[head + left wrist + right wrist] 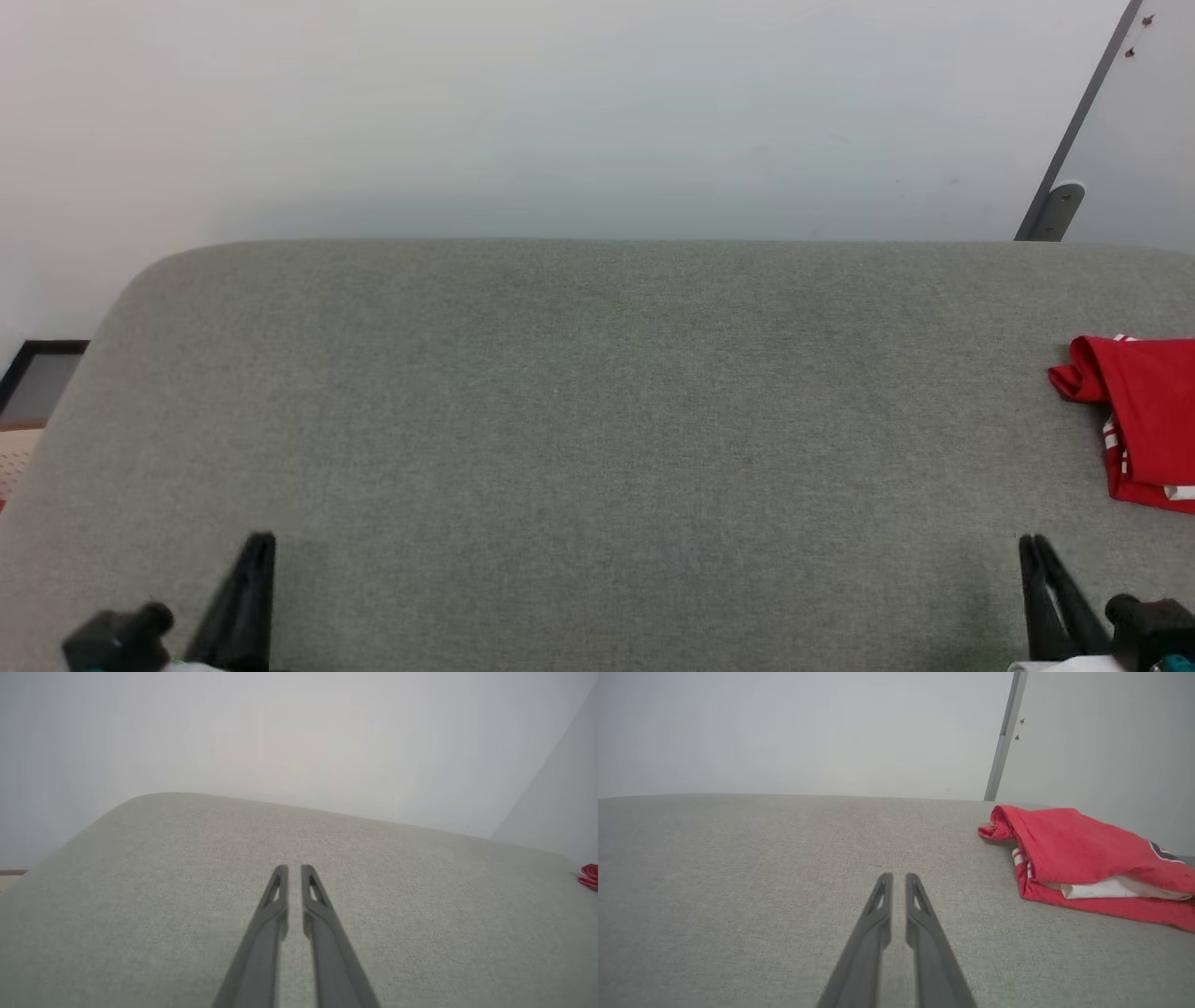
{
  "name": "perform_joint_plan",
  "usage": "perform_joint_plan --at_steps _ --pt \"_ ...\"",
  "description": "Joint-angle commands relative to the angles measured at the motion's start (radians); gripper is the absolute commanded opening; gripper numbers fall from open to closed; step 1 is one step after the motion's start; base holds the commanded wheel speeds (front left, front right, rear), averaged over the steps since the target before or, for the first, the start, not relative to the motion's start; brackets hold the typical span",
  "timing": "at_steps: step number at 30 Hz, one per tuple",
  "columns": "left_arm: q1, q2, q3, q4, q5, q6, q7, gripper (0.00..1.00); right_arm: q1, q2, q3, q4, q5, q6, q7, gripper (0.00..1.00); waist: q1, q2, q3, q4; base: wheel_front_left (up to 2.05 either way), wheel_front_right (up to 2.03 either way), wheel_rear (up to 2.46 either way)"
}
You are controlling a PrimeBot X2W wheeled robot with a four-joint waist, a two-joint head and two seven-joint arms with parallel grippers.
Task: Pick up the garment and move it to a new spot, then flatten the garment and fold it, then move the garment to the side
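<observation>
Judging from how things lie, the garment (1144, 420) is already folded and sits at 3 o'clock in the head view, toward the right side of the grey padded surface (597, 420), with part of it cut off by the picture's side. The left tool (260, 546) rests at 7 o'clock and the right tool (1032, 546) at 5 o'clock. On each, the fingers stand close with a slim gap between them and hold nothing.

The main hazard is the unseen rim beyond the bundle. Any nudge toward 3 o'clock from the right tool, which is the nearer one, could push it closer to that rim. A rolled red corner sticks out at the bundle's 10 o'clock, and white sleeve cloth shows between the layers. A finger catching either could pull the fold open.

Room is generous elsewhere. From 9 o'clock through 12 to about 2 the surface is bare fabric, and its far edge at 12 o'clock meets a pale wall (560, 112). Its corner at 10 o'clock is rounded. How much surface lies beyond the garment at 3 o'clock I cannot tell.
</observation>
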Motion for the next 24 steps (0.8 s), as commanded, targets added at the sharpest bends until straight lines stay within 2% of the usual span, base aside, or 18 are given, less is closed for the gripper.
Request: perform_joint_plan --at_steps 1,24 --pt "-0.001 -0.006 0.001 0.002 -0.015 0.000 0.005 0.00 -0.007 0.001 -0.005 0.008 0.018 0.000 0.009 0.00 0.0000 -0.0001 0.000 0.000 0.00 0.00 0.00" --pt "-0.045 -0.097 0.047 0.003 -0.326 0.000 0.114 0.00 -0.040 0.010 0.001 -0.009 0.468 0.000 0.114 0.00 0.0000 -0.0001 0.004 -0.004 0.00 0.00 0.00"
